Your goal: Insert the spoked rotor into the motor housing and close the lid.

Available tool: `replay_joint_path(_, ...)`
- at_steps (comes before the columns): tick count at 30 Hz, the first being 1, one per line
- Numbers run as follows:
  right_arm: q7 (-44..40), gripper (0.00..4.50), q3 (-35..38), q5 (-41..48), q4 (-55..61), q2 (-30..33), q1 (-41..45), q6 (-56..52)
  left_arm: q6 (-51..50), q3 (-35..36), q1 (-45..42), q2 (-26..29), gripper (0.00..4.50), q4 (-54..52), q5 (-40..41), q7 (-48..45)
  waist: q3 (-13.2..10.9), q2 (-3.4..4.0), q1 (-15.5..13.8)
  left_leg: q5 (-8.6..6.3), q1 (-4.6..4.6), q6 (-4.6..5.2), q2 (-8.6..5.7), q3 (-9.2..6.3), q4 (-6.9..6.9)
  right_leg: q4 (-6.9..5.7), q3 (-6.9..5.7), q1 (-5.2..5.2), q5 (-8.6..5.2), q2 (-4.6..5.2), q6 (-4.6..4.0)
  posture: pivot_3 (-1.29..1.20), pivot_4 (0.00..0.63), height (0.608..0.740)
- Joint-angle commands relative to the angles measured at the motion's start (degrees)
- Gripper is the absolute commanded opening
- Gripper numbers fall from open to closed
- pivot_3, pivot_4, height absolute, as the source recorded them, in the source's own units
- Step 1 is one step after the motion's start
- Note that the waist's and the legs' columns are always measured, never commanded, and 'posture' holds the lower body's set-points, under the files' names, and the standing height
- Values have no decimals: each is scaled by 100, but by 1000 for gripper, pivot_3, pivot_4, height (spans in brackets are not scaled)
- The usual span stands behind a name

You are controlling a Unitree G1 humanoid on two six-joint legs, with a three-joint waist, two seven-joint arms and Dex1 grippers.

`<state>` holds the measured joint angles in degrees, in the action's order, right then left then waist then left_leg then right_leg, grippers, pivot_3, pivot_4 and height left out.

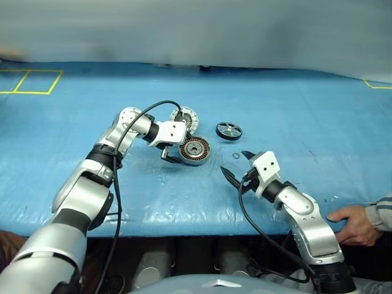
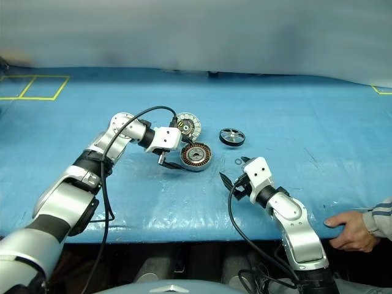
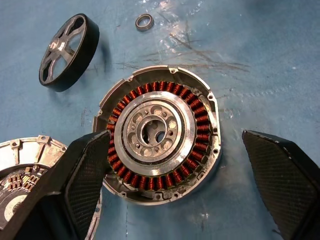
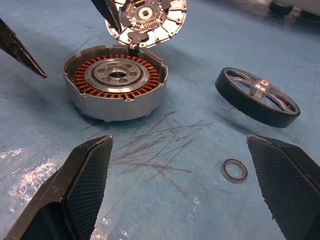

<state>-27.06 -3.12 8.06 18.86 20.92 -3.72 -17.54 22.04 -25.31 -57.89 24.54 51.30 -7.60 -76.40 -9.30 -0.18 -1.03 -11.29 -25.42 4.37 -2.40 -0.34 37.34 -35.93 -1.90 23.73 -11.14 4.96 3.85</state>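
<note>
The spoked rotor [image 1: 228, 130] lies free on the blue table cover [image 1: 294, 116], to the right of the motor housing [image 1: 195, 150] and apart from it, with neither gripper touching it. From the head camera it reads as a small dark wheel with a bright face. The right wrist camera shows more: a thick black rim, a silver spoked face with open windows between the spokes, and the wheel resting tilted, one edge lifted off the cover. The left wrist camera shows it from above beside the housing.

The motor housing sits open on the cover. From above in the left wrist view, its copper-brown windings ring a silver hub with a bore and small holes. The right wrist view adds its plain grey outer wall. The lid [image 4: 147, 20] stands raised at the housing's far edge, its segmented silver inner face with a dark centre turned toward the right wrist camera.

A small metal ring [image 4: 234, 170] lies flat on the cover between the rotor and the right gripper [image 1: 236, 166].

The left gripper [image 1: 172, 155] hangs over the housing's left side, its fingers spread wide and empty. The right gripper is also spread wide and holds nothing, near the ring.

A person's hand [image 1: 355, 223] rests on the table's near edge at the right.
</note>
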Motion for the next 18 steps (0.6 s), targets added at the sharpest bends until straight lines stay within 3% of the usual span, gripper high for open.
replay_joint_path(1, 175, 4484, 49, -46, 300, -94, -64, 226, 379, -67, -457, -132, 4500, 528, -244, -195, 0, 0, 8, -1, -2, 2, 0, 0, 4, 0, 0, 0, 1, 0, 2, 0, 150, 740)
replay_joint_path(18, 690, 4484, 16, -262, 256, -478, -218, 557, 858, -252, -1290, -757, 4500, 1840, -1122, -375, -1, -2, 11, -8, -12, 11, 2, -2, 39, -4, -1, -4, 8, -1, 15, 0, 150, 740)
